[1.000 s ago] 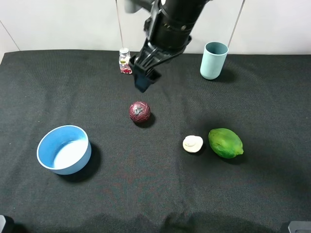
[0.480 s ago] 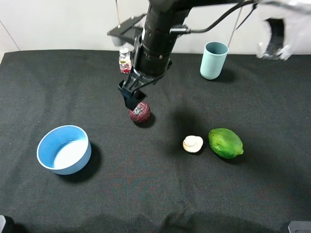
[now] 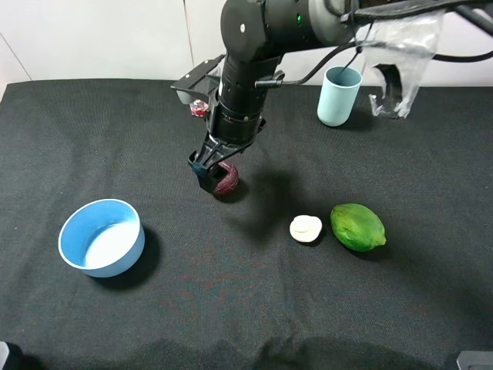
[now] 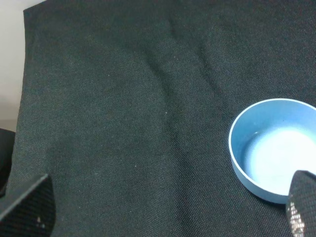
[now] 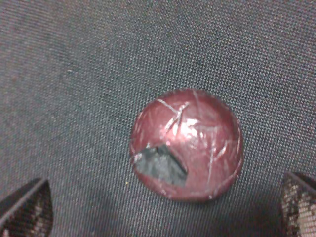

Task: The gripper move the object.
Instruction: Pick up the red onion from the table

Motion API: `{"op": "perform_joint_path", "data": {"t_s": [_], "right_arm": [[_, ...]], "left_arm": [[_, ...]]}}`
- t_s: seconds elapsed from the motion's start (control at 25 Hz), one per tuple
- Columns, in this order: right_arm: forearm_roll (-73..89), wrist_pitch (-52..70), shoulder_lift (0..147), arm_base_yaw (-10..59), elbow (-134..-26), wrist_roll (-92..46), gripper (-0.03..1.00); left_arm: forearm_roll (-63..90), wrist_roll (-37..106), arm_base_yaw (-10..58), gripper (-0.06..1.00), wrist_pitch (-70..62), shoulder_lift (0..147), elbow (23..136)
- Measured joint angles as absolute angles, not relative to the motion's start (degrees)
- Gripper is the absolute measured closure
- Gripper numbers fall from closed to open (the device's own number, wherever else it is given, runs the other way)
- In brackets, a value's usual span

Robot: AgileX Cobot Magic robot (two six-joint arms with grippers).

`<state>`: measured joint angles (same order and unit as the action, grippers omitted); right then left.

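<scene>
Bowl (image 3: 102, 237) sits on the cloth (image 3: 254, 308) at front left, and you see only its pale blue inside. The left wrist view shows the same bowl (image 4: 276, 148), same bare inside. Cup (image 3: 339, 95) stands upright at the back right; its contents can't be told. Small jar (image 3: 199, 107) at the back is mostly hidden behind your right arm, with something red in it.

Your right arm reaches across from the right and points steeply down. The right gripper (image 3: 209, 171) is low at the ball (image 3: 227, 180), covering its left side. In the right wrist view the gripper (image 5: 160, 207) has its jaws spread wide, with the ball (image 5: 186, 143) on the cloth between the fingers, clear of both, nothing gripped.

Ball lies mid-table, well apart from the bowl. The white piece (image 3: 306, 229) and the fruit (image 3: 357, 227) sit side by side at the right.

Your left gripper (image 4: 163, 207) is also spread wide, holding nothing, above bare cloth with the bowl by one finger.
</scene>
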<state>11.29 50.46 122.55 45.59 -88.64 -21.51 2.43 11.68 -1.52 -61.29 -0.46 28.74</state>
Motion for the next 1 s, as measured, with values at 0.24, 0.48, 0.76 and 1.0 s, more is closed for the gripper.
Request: {"op": "perform_joint_path", "data": {"t_s": [0.24,0.48,0.76,1.0], "right_arm": [[11.2,48.7,124.1,45.6,-88.6,-21.7,0.27],[11.4,47.0,126.5,45.6,-88.7,-21.7,0.27],[11.5,43.2,127.6,45.6,-88.7,-21.9,0.27],[11.6,42.6,129.2,45.6,-88.7,-21.9,0.27]], "left_arm": [[2.4,11.7,-1.5,-0.05,-61.3,-0.5,28.7],[2.4,11.7,-1.5,-0.05,-61.3,-0.5,28.7],[2.4,11.7,-1.5,-0.05,-61.3,-0.5,28.7],[2.4,11.7,-1.5,-0.05,-61.3,-0.5,28.7]]}}
